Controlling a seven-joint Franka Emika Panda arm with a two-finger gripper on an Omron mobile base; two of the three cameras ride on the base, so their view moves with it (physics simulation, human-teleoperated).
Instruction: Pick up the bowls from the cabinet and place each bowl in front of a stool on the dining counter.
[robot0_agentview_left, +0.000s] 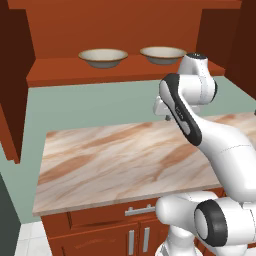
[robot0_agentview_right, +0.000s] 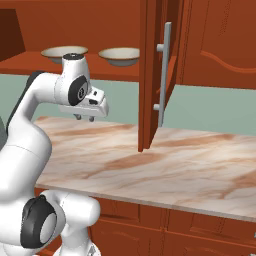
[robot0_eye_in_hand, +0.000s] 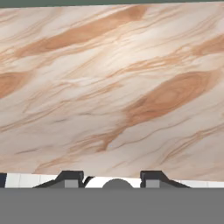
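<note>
While both bowls (robot0_agentview_left: 103, 57) (robot0_agentview_left: 162, 54) sit on the cabinet shelf (robot0_agentview_left: 75, 70) at 12 o'clock, gripper (robot0_agentview_right: 83, 118) hangs over tabletop (robot0_agentview_left: 115, 160), partly spread, empty. Risk: reaching up could clip the open door (robot0_agentview_right: 151, 75).

I see two bowls (robot0_agentview_left: 103, 57) (robot0_agentview_left: 162, 54) with a matt cream, ceramic-looking glaze. I read the cabinet (robot0_agentview_left: 125, 30) as smooth reddish-brown wood. Its door handle (robot0_agentview_right: 164, 75) looks like brushed grey metal. The counter (robot0_agentview_left: 115, 165) below is polished veined marble, beige with brown streaks. The arm (robot0_agentview_left: 220, 145) is glossy white plastic.
</note>
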